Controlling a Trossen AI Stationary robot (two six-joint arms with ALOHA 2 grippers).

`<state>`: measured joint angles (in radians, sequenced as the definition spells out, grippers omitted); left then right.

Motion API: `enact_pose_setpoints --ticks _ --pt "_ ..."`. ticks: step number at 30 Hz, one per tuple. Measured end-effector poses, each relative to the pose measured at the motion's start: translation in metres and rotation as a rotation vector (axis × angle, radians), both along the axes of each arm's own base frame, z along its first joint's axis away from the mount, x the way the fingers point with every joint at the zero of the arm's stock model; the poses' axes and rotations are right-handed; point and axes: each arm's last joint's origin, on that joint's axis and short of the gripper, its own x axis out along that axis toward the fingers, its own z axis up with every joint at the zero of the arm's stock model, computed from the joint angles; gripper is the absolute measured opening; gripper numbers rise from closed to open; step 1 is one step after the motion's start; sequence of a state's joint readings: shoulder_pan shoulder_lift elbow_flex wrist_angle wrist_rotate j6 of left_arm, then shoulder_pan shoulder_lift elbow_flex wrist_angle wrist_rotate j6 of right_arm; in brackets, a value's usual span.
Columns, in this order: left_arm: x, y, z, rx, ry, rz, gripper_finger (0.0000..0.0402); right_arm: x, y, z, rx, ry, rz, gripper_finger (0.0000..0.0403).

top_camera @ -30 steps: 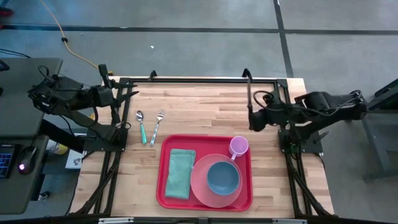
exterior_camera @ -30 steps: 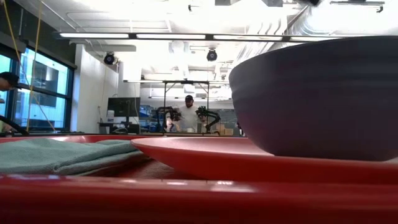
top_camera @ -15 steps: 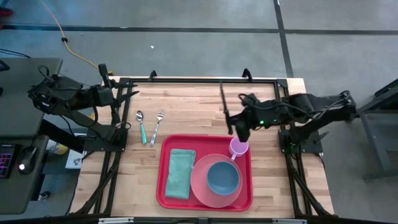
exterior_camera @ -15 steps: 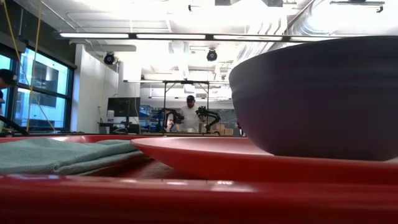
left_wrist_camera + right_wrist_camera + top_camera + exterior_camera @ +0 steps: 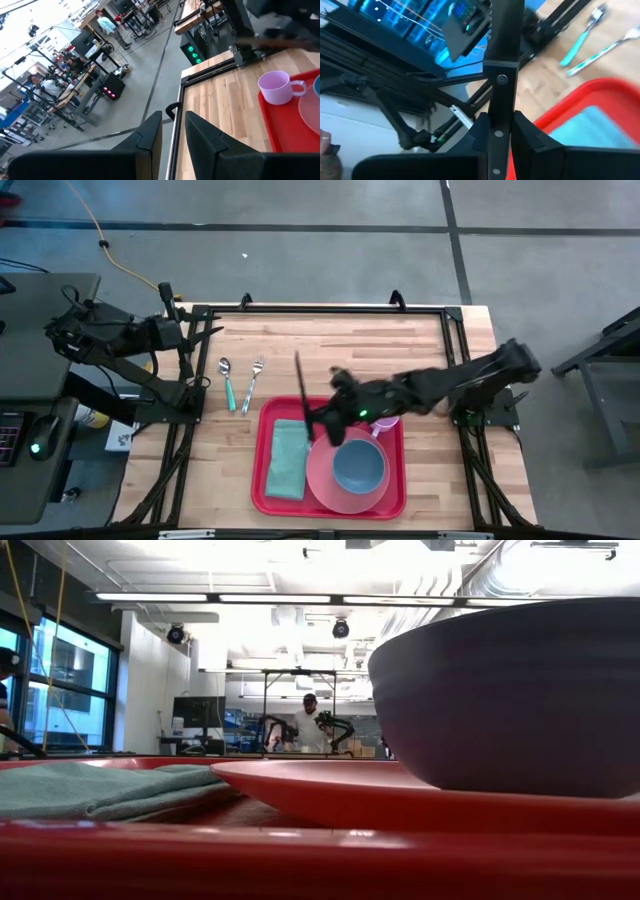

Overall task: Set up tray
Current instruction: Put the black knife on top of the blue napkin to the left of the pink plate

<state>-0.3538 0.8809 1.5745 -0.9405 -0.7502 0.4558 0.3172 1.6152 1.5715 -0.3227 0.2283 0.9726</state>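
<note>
The red tray (image 5: pixel 262 480) lies on the near middle of the table and holds a folded teal napkin (image 5: pixel 288 458), a pink plate (image 5: pixel 320 470) with a blue bowl (image 5: pixel 358 465) on it, and a lilac cup (image 5: pixel 388 423) half hidden by my right arm. My right gripper (image 5: pixel 322 420) hangs over the tray's far edge beside the napkin, shut on a long dark knife (image 5: pixel 301 385). A spoon (image 5: pixel 227 383) and a fork (image 5: pixel 252 383) lie on the wood left of the tray. My left gripper (image 5: pixel 205 330) waits at the far left edge, its fingers a little apart. My right gripper pinches the knife's black riveted handle (image 5: pixel 496 131) between its two fingers (image 5: pixel 527 132), which lie along it. The knife is lifted clear and runs on past the fingertips toward the table's far edge (image 5: pixel 298 360). How far back it reaches between the fingers is hidden.
Bare wood lies between the tray and the table's far edge and to the tray's right (image 5: pixel 440 460). The black frame rails (image 5: pixel 320 308) run along the far edge and both sides. People and benches stand far back in the room (image 5: pixel 305 730).
My right arm has swung from the table's far right toward the left and near edge, out over the tray's far edge, carrying the knife with it. The knife has stayed lifted and pointing toward the far edge. Nothing on the tray has moved.
</note>
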Motion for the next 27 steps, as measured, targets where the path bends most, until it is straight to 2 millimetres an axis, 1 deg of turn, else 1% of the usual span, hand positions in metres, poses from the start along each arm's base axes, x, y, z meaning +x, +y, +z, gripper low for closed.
enact_pose_setpoints --ticks 4,7,10,12,16,20,24,27 --pt "0.0 0.0 0.0 0.012 0.007 -0.002 0.0117 0.029 0.019 -0.025 0.089 -0.033 0.021 0.0024" --pt "0.0 0.0 0.0 0.011 0.006 -0.002 0.0117 0.045 0.036 -0.044 0.162 -0.053 0.027 0.0024" --pt "-0.001 0.0 0.0 0.01 0.004 -0.001 0.0117 0.053 0.051 -0.063 0.22 -0.025 0.011 0.0024" --pt "-0.001 0.0 0.0 0.01 0.004 -0.001 0.0117 0.055 0.058 -0.072 0.226 -0.009 -0.015 0.0024" --pt "-0.001 0.0 0.0 0.01 0.004 -0.001 0.0117 0.052 0.062 -0.079 0.186 0.025 -0.085 0.0024" --pt "-0.001 0.0 0.0 0.011 0.007 -0.001 0.0117 0.05 0.06 -0.086 0.135 0.081 -0.103 0.0024" --pt "-0.001 0.0 0.0 0.011 0.007 0.0 0.0117 0.05 0.06 -0.082 0.11 0.161 -0.079 0.0024" --pt "-0.001 0.0 0.0 0.009 0.006 0.0 0.0117 0.056 0.064 -0.078 0.089 0.257 -0.036 0.0024"
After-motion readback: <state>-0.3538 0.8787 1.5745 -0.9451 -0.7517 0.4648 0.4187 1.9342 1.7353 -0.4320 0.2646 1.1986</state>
